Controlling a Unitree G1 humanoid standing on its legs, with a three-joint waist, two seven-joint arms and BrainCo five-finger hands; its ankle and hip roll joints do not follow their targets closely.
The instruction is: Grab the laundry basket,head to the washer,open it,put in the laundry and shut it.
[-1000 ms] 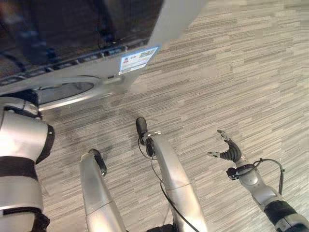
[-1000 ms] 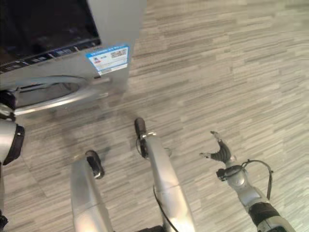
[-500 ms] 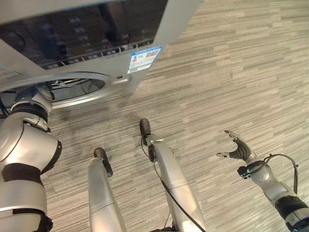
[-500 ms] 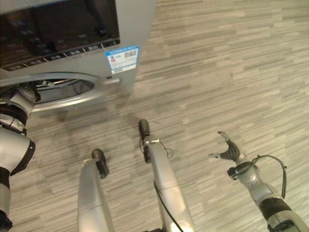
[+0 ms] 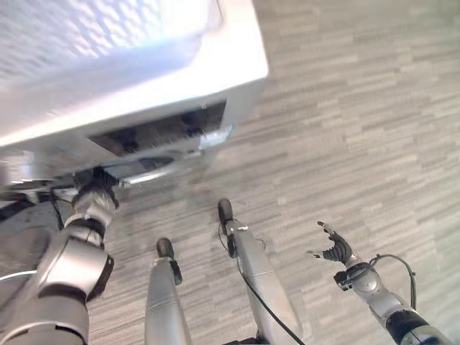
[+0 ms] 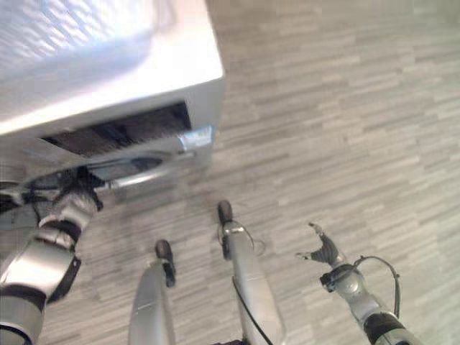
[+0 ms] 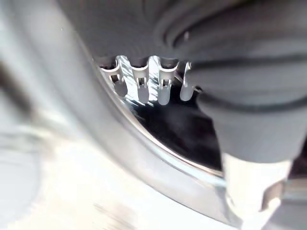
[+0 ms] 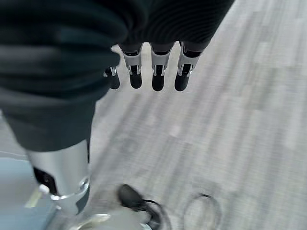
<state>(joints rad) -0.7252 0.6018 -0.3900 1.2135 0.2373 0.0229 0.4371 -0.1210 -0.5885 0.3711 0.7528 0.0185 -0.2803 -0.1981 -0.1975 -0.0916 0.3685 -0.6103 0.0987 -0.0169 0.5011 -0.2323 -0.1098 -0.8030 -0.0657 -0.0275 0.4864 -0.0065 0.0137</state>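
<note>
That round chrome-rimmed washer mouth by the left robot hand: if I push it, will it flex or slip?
Probably rigid: the round chrome-rimmed washer mouth looks like a solid metal ring round the open drum. Its polished rim may be slippery under the left robot hand. Mounted on the bulky silver-grey washer, it should stay put, not tip.

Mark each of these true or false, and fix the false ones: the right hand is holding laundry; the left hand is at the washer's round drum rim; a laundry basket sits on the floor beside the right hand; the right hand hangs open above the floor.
1. The right hand is holding laundry. False: it holds nothing.
2. The left hand is at the round drum rim of the washer. True.
3. A laundry basket sits on the floor beside the right hand. False: bare striped floor lies there.
4. The right hand hangs open above the floor. True.
</note>
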